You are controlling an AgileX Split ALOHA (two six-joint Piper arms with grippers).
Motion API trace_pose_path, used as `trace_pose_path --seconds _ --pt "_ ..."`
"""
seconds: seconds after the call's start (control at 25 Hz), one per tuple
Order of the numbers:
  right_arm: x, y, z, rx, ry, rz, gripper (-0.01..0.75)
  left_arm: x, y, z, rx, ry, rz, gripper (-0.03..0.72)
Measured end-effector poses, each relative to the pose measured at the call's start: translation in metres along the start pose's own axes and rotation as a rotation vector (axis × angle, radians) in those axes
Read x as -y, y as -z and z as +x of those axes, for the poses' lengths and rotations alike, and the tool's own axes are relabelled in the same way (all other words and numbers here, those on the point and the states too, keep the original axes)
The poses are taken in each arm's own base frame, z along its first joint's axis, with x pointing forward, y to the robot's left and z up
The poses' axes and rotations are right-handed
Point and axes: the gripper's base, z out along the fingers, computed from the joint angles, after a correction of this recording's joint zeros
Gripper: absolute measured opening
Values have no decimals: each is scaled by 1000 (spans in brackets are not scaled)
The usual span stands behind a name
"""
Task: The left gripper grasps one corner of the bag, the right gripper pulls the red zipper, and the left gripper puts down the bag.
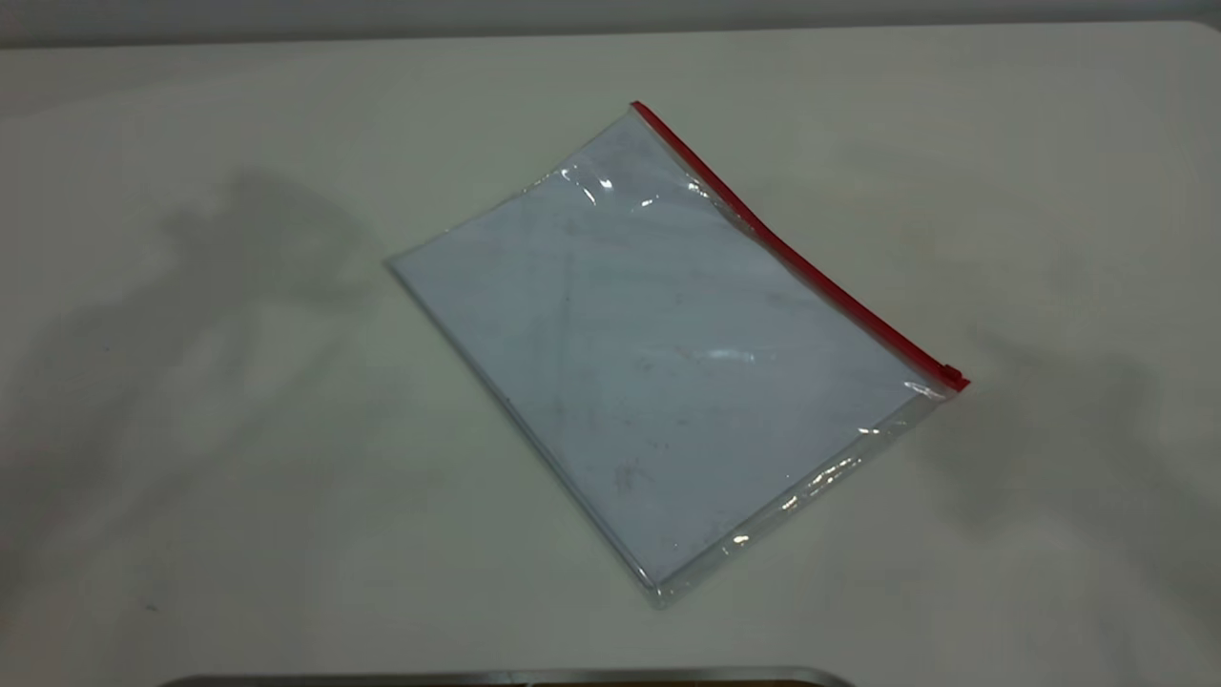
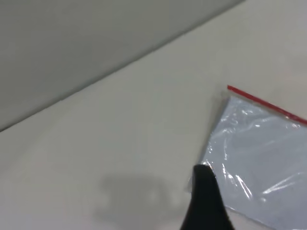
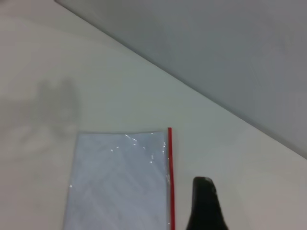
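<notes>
Bag (image 1: pixel 658 353) flat on table (image 1: pixel 191 429), untouched; slider at near end of red zipper (image 1: pixel 806 262). Left gripper (image 2: pixel 205 203) above far corner, right gripper (image 3: pixel 206 203) beside zipper; finger opening cannot tell. All steps pending.

Clear bag (image 1: pixel 658 353) (bluish-white sheet inside), red zipper (image 1: pixel 811 262), off-white table (image 1: pixel 191 429).
</notes>
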Motion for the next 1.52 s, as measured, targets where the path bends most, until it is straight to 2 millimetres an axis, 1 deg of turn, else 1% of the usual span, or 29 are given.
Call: trace_pose_path --seconds 0.12,0.24,0.28,0.36,0.4,0.48,0.52,0.6,0.72,0.84,0.92,1.04,1.16,1.32,1.4,1.52 --pt "-13 29 5 35 9 4 553 -1 14 4 4 71 -56 586" --pt "-29 55 24 58 19 7 553 1 27 21 -28 130 -105 586" --pt "-35 62 34 56 20 5 553 4 31 30 -47 140 -114 586" --pt "-44 68 55 38 12 -8 553 10 38 51 -87 155 -115 586" --pt "-50 74 65 44 11 -10 553 14 45 61 -92 160 -115 586" --pt "-62 81 90 41 0 -27 553 22 51 85 -131 177 -109 586" --pt "-68 86 100 54 0 -30 553 26 57 95 -136 181 -108 586" --pt "-79 93 122 68 -15 -42 553 33 61 120 -169 188 -102 586" --pt "-92 96 157 72 -32 -47 553 43 64 154 -215 196 -94 586" --pt "-102 93 190 44 -37 -56 553 52 65 187 -255 204 -87 586" --pt "-105 89 209 10 -38 -50 553 57 64 208 -280 223 -85 586" --pt "-107 84 233 -12 -44 -16 553 66 68 236 -286 241 -86 586" --pt "-107 84 248 -16 -50 42 553 73 72 263 -280 251 -88 586" --pt "-105 85 263 -22 -55 110 553 84 78 297 -242 248 -94 586" --pt "-104 83 270 -39 -54 127 553 88 81 311 -216 244 -98 586" --pt "-104 82 275 -43 -58 138 553 94 86 329 -162 236 -106 586"
